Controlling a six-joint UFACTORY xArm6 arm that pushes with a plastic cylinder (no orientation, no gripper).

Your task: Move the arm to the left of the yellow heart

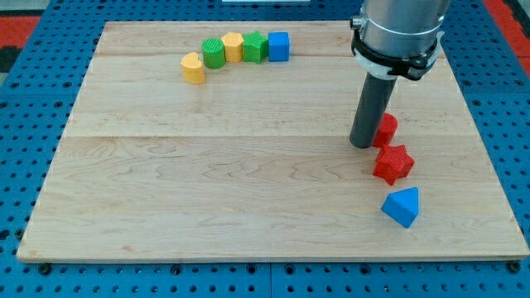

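Eight blocks lie on the wooden desk (248, 190), in two groups well apart.

Five sit in a curved row near the view's top, left of centre. Going from the view's left: the yellow heart (193, 68), lowest in the row; a green cylinder (214, 52); a yellow hexagon-like block (233, 46); a green block (255, 46) whose shape I cannot make out for sure; and a blue cube (279, 45). Each one touches or stands just beside its neighbour. That makes two yellow, two green and one blue in this group.

Three more run down the view's right side: a red block (387, 129) partly hidden behind the rod, a red star-like block (392, 163) just below it, and a blue triangular block (402, 206) lower still, a little apart. So there are two red and one blue here, giving two blue in all.

My tip (362, 145) rests on the desk directly at the left of the upper red block, seemingly touching it. It is well apart from the yellow heart, far off to the heart's right and lower in the view. The arm carries a plain rod only, so there are no fingers to be open or closed.
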